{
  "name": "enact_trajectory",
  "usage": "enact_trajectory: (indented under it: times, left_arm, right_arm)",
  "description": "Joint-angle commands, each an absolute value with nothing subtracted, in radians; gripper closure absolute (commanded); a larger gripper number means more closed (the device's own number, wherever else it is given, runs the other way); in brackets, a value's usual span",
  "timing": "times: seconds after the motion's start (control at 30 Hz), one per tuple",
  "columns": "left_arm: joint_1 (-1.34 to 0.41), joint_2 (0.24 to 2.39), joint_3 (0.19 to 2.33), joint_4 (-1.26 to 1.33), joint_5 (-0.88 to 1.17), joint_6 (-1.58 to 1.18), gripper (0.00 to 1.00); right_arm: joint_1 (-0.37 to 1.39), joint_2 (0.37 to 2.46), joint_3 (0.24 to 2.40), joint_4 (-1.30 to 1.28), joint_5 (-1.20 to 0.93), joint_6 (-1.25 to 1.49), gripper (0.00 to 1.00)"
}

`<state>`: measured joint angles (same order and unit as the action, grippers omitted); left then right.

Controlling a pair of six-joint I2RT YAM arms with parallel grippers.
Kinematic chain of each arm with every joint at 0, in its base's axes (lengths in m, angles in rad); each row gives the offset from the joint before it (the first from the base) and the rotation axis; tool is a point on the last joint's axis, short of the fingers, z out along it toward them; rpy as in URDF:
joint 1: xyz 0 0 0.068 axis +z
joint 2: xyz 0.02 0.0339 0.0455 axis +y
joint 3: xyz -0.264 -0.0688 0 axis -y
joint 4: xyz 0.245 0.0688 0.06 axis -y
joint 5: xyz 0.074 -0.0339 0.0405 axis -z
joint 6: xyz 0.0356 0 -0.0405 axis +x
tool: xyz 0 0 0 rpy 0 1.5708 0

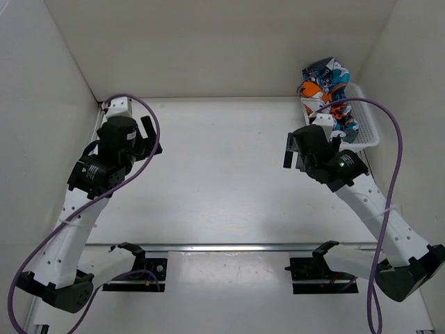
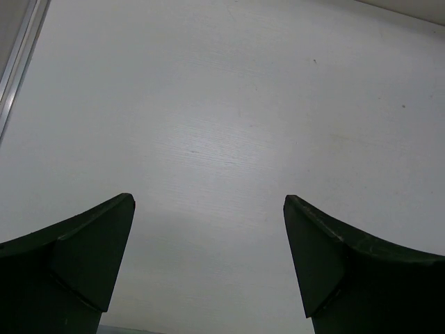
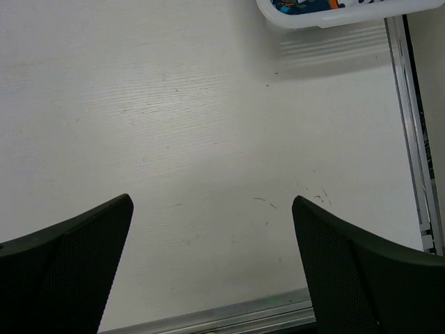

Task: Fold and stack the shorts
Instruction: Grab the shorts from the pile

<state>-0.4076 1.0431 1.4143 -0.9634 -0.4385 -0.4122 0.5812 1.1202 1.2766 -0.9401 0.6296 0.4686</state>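
Observation:
The shorts [image 1: 327,85], a crumpled bundle in orange, turquoise, navy and white print, lie heaped in a white basket [image 1: 370,136] at the back right corner. A sliver of them [image 3: 306,5] shows in the basket [image 3: 327,19] at the top edge of the right wrist view. My right gripper [image 1: 293,154] is open and empty above bare table, just left of the basket [image 3: 212,205]. My left gripper [image 1: 150,136] is open and empty above bare table at the back left [image 2: 208,209], far from the shorts.
White walls enclose the table on the left, back and right. A metal rail [image 1: 236,246] runs across the near edge, with the arm bases in front of it. A rail [image 3: 410,118] also runs along the table's right side.

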Motion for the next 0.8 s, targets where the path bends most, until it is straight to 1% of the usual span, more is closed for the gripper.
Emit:
enact_trajectory:
  times: [0.0, 0.13, 0.2, 0.3, 0.37, 0.4, 0.43, 0.47, 0.5, 0.67, 0.77]
  left_arm:
    - [-0.408, 1.017, 1.428, -0.957, -0.407, -0.426, 0.00]
    - [-0.408, 1.038, 1.428, -0.991, -0.347, -0.407, 0.00]
    - [-0.408, 1.063, 1.437, -1.009, -0.337, -0.407, 0.00]
    - [-0.408, 1.091, 1.457, -1.023, -0.308, -0.396, 0.00]
    - [-0.408, 1.101, 1.457, -1.023, -0.284, -0.387, 0.00]
    - [-0.408, 1.114, 1.457, -1.011, -0.275, -0.387, 0.00]
    - [-0.408, 1.114, 1.448, -1.011, -0.262, -0.377, 0.00]
    - [-0.408, 1.139, 1.448, -0.999, -0.253, -0.377, 0.00]
    - [-0.408, 1.152, 1.448, -0.999, -0.239, -0.367, 0.00]
    - [-0.408, 1.218, 1.466, -0.988, -0.229, -0.347, 0.00]
    - [-0.408, 1.259, 1.477, -0.979, -0.219, -0.328, 0.00]
  right_arm:
    - [0.592, 1.080, 1.270, -0.902, 0.682, 0.462, 0.00]
    - [0.592, 1.091, 1.288, -0.902, 0.722, 0.462, 0.00]
    - [0.592, 1.129, 1.305, -0.893, 0.745, 0.450, 0.00]
    - [0.540, 1.195, 1.330, -0.841, 0.808, 0.434, 0.02]
    - [0.473, 1.259, 1.408, -0.801, 0.714, 0.362, 0.02]
    - [0.386, 1.351, 1.460, -0.819, 0.666, 0.362, 0.02]
    - [0.343, 1.399, 1.561, -0.842, 0.605, 0.347, 0.02]
    - [0.307, 1.445, 1.604, -0.842, 0.521, 0.347, 0.00]
    - [0.251, 1.533, 1.646, -0.851, 0.502, 0.336, 0.00]
    - [0.147, 1.773, 1.859, -0.828, 0.419, 0.325, 0.00]
    - [0.091, 1.990, 2.032, -0.828, 0.368, 0.325, 0.03]
